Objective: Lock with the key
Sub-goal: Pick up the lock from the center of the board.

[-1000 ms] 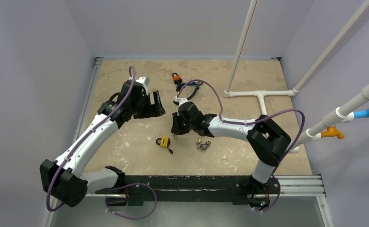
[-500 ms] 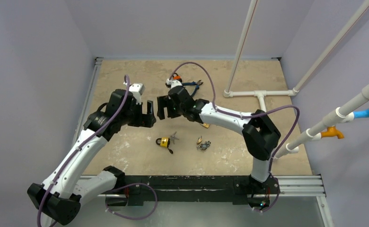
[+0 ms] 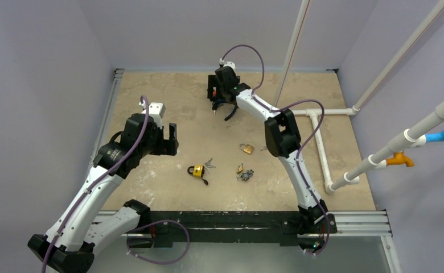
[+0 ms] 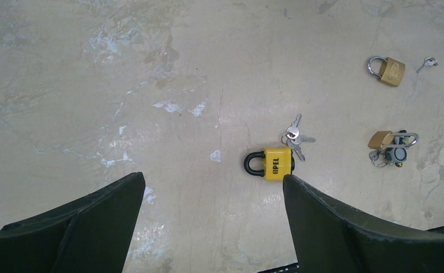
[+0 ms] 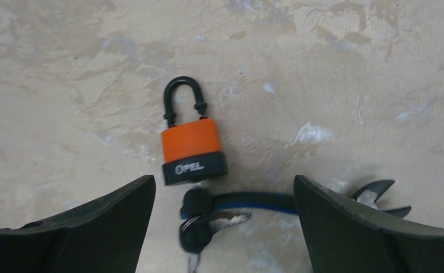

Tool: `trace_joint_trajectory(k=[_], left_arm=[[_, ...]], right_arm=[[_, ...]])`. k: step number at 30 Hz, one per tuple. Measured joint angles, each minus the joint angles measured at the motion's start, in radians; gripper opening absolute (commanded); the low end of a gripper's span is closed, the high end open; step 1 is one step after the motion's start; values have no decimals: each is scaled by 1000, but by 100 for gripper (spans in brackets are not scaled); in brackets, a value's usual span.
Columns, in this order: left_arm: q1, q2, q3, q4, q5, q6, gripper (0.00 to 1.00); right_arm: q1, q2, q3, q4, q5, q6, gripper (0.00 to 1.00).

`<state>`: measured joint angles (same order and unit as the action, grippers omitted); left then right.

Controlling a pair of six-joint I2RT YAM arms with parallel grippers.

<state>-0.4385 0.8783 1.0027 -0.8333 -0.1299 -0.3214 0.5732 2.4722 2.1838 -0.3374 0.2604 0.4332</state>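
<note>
Orange padlock (image 5: 192, 149) w/ a black shackle (image 5: 181, 99) lies flat at the far side of the bench (image 3: 151, 91), directly under the R claw (image 5: 224, 181). That claw's fingers are wide apart w/ nothing between them. The black-headed key (image 5: 196, 219) sits right at the lock's base, prob in the keyway, w/ a ring and spare keys trailing off it. Blue-handled pliers (image 5: 254, 202) lie touching or just beside that key head. Can't tell if the shackle is clicked home.

L claw (image 4: 213, 176) is also spread and empty, hovering over the bench's left side near a yellow padlock (image 4: 271, 163) and its keys (image 4: 295, 135).

Handling, as a guess:
- The lock body is rigid and dense for its size, w/ a smooth plastic jacket, so it may skate on the bench if pushed.
- Best hold is across the body's flat sides, below the shackle, to leave the key end free.
- The key head is small and thin. Pinch it on its flat faces and turn gently, since the dangling ring can snag.
- One claw should steady the body while the other turns, and the pliers crowd the approach.
</note>
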Motion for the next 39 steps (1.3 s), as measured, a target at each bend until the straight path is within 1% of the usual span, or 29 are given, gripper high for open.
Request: trace_joint_trajectory(k=[3, 7, 11, 13, 17, 18, 20, 27, 29, 33, 36, 39], left_arm=[[0, 0, -3, 0, -2, 0, 92], [0, 1, -3, 0, -1, 0, 92], [0, 8, -3, 0, -1, 0, 91], [0, 12, -3, 0, -1, 0, 91], [0, 21, -3, 1, 0, 0, 91], [0, 23, -3, 1, 0, 0, 91], [0, 28, -3, 1, 0, 0, 91], [0, 34, -3, 1, 4, 0, 91], [0, 34, -3, 1, 4, 0, 91], [0, 36, -3, 1, 4, 0, 91], [0, 40, -3, 1, 4, 0, 91], [0, 42, -3, 1, 4, 1, 91]], right_arm=[[-16, 74, 57, 3, -12, -63, 92], [-12, 107, 70, 27, -43, -144, 90], [-3, 158, 167, 32, -70, -208, 88], [-2, 186, 207, 35, -80, -232, 87], [0, 219, 222, 33, -106, -261, 79], [0, 228, 228, 31, -110, -267, 77], [0, 237, 241, 34, -119, -278, 69], [-2, 237, 241, 30, -124, -278, 30], [-3, 237, 241, 30, -125, -275, 22], [-3, 232, 233, 33, -125, -275, 11], [-3, 200, 186, 34, -136, -272, 7], [-2, 127, 100, 26, -161, -267, 4]])
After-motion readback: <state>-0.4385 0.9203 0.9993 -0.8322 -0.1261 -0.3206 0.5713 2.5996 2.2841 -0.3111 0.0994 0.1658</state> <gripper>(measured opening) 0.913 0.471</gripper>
